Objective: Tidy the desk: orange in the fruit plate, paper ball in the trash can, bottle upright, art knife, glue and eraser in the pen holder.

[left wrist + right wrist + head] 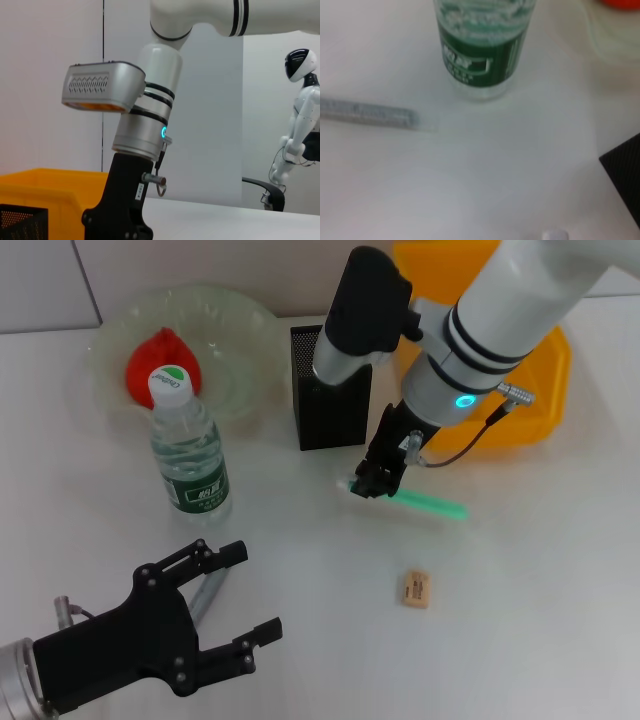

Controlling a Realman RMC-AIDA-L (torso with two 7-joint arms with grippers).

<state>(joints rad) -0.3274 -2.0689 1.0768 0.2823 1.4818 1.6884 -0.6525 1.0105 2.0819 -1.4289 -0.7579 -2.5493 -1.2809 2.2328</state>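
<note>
Head view: right gripper [372, 481] is down at the desk [540, 580], clamped on the left end of the green glue [425, 502], which is being lifted just in front of the pen holder [330, 390]. Holder is black mesh, upright, with the yellow bin [535, 390] beside it on the right. Eraser [416, 589] lies on the desk nearer the robot, apart from the glue. Bottle [190, 450] stands upright with its cap on, just in front of the plate [235, 335]. Orange [160, 365] sits in the plate, partly hidden by the bottle cap. Left gripper [225, 605] hovers low at the near left, fingers spread, holding nothing. Knife [208, 592], a grey stick, lies on the desk under its fingers, mostly hidden by them.

Left wrist view: shows the right arm [150, 115] from the side, wrist ring lit blue, its black lower section reaching down to the desk. Bin [45, 200] and a corner of the holder [22, 222] sit behind it. The gripper's own fingers are out of frame.

Right wrist view: bottle [482, 55] base with green label, standing on the desk. Knife [367, 113] lies flat near it, not touching. A corner of the holder [625, 170] shows at the edge. A white bit [555, 235] at the frame edge, can't tell what it is.
</note>
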